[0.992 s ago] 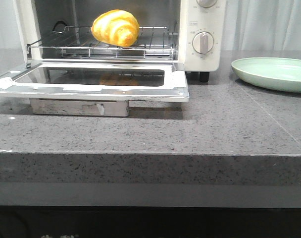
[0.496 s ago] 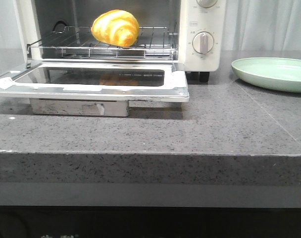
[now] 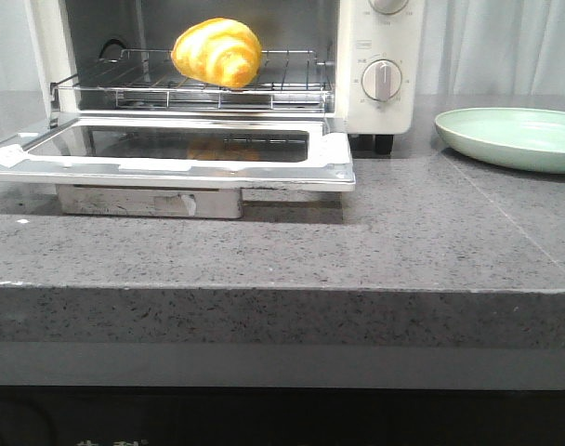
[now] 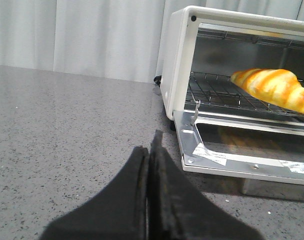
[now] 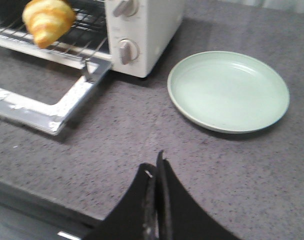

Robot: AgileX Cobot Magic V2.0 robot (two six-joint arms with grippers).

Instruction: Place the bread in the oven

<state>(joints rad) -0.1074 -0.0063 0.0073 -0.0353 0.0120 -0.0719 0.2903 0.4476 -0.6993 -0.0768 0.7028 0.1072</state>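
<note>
Change: between the earlier front pictures and this moment nothing had moved; the bread, the door and the plate kept the same places.
Bread: the bread (image 3: 216,52) lay on the wire rack (image 3: 264,90) inside the oven (image 3: 380,56), toward the back edge of the counter (image 3: 357,242), and nothing held it.
Oven door: the door (image 3: 171,153) was folded down flat toward the front edge, so the oven stood open.
Plate: the pale green plate (image 3: 515,137) sat empty near the right edge of the counter, well apart from the oven.
Left gripper: the left gripper (image 4: 148,165) had its fingers pressed together and held nothing, beside the oven's left side.
Right gripper: the right gripper (image 5: 156,185) also had its fingers pressed together, empty, near the front edge.
Meaning for the task: the bread seemed already placed, so the task looked finished; only closing the door could remain, if wanted.
</note>
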